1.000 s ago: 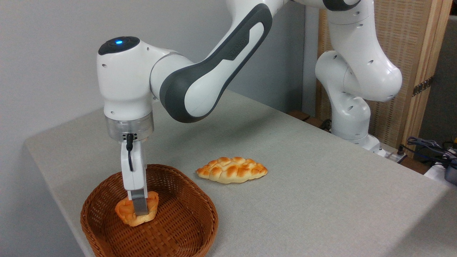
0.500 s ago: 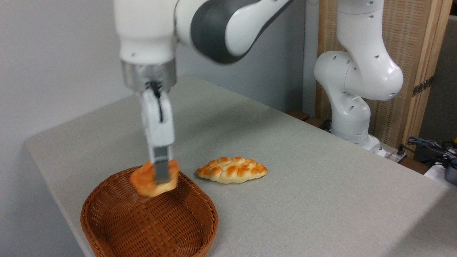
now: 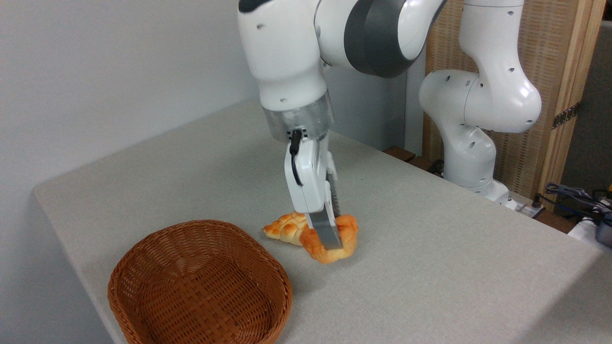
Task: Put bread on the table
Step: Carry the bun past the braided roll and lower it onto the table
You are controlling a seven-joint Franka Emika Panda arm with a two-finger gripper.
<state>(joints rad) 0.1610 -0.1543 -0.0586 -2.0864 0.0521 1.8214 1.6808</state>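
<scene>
Bread [image 3: 330,239] out of basket [image 3: 201,286]

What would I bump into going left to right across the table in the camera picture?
Wicker basket → braided loaf → small round bread clamped in the gripper → the robot's white base.

Bun [image 3: 346,236]: golden-orange with a paler base; loaf [image 3: 285,226]: golden-brown crust crossed by pale cream grooves in a braided pattern. Basket [image 3: 201,286]: reddish-brown wicker in a regular woven weave; table [image 3: 430,248]: uniform light grey with a fine fabric-like texture. Arm [image 3: 306,52]: glossy white with dark grey joint panels and a silver-grey wrist ring, gripper [image 3: 331,241] white with grey fingers [image 3: 327,234]; screen [image 3: 540,86] behind: tan weave in a light wooden frame.
</scene>
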